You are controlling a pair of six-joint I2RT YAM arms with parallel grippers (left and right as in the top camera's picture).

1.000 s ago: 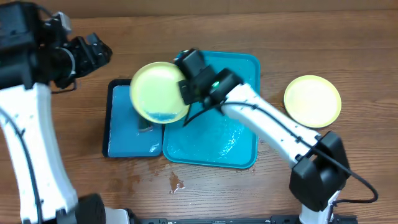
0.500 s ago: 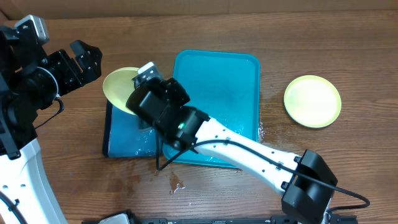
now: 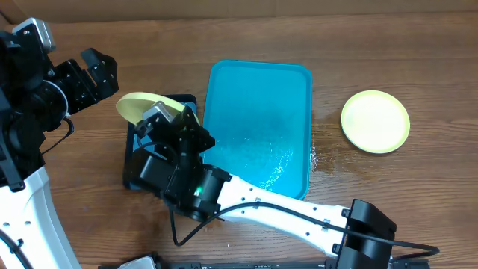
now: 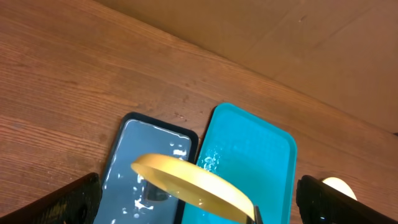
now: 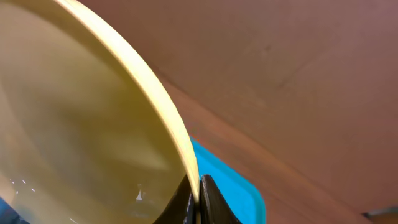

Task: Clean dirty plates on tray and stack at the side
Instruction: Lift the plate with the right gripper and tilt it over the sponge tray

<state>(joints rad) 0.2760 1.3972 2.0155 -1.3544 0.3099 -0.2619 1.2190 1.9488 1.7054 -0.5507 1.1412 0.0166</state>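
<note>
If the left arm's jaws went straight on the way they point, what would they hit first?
Most likely the yellow plate, held at its rim by the right gripper, straight ahead of the open left gripper; depth is unclear.

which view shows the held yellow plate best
Right wrist: the plate fills the frame, its rim pinched in the right gripper. Left wrist shows it tilted, edge-on; overhead shows only a sliver beside the arm.

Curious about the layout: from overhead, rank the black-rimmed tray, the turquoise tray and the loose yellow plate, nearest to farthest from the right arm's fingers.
From the right fingers, gripping the held yellow plate:
1. The black-rimmed tray, below them.
2. The turquoise tray, mid-table.
3. The loose yellow plate, far right.
</note>
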